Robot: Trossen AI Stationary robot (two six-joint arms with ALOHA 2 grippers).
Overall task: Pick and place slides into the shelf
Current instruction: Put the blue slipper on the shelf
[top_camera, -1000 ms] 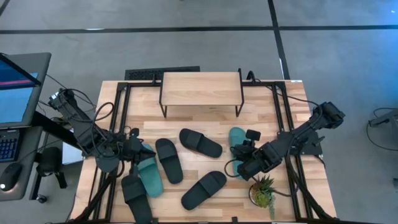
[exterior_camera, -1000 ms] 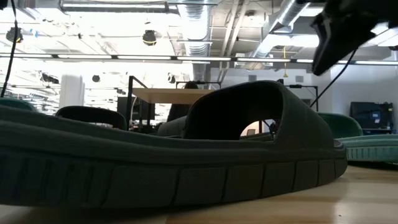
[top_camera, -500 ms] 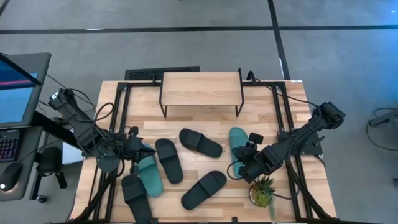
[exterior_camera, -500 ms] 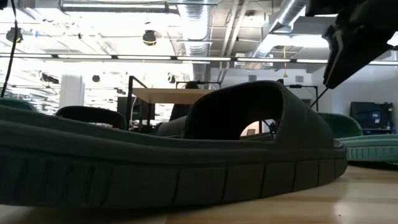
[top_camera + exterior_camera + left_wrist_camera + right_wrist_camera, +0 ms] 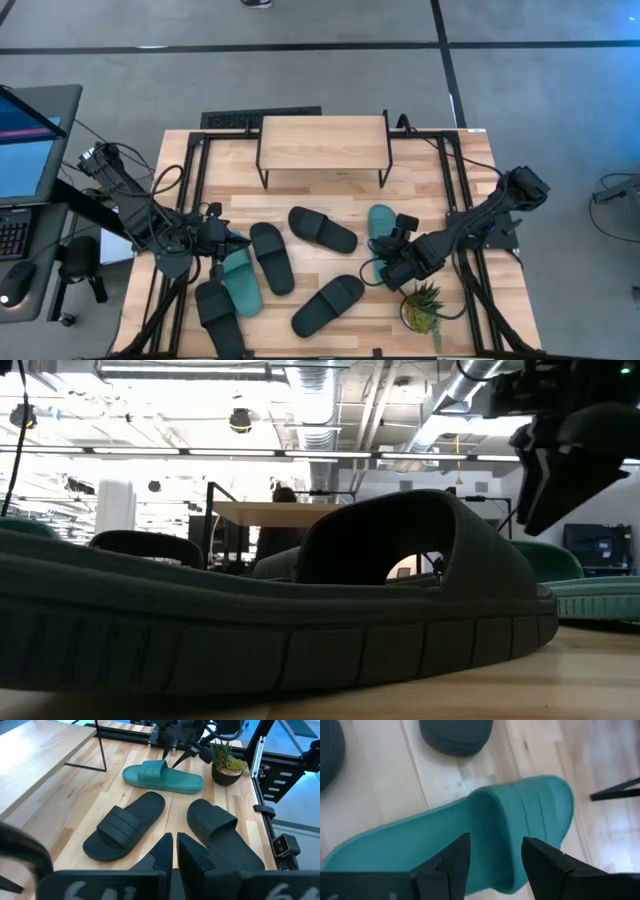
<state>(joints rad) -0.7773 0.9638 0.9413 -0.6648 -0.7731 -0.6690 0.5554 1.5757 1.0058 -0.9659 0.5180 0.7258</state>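
Right pincer [image 5: 383,262] of mine hangs over the teal slide [image 5: 380,232] on the right half of the table [image 5: 470,180], fingers spread apart with nothing between them. In my right wrist view the two dark fingers [image 5: 451,861] straddle that slide's wide strap [image 5: 520,825] from above; I cannot tell whether they touch it. A small potted plant [image 5: 423,306] stands just beside this pincer, nearer the table's front edge.

My left pincer [image 5: 232,246] sits at the left side of the table, beside the other teal slide [image 5: 240,282]. Its fingers [image 5: 165,851] are clenched together, holding nothing.

Three black slides lie between my arms: one [image 5: 271,257] next to the left teal slide, one [image 5: 322,229] in the middle nearer the shelf, one [image 5: 328,304] toward the front. A fourth black slide [image 5: 220,316] lies at the front left corner, partly under my left arm's frame.

The shelf [image 5: 323,143] stands at the back middle of the table, its wood top bare. No slide lies on it or under it.
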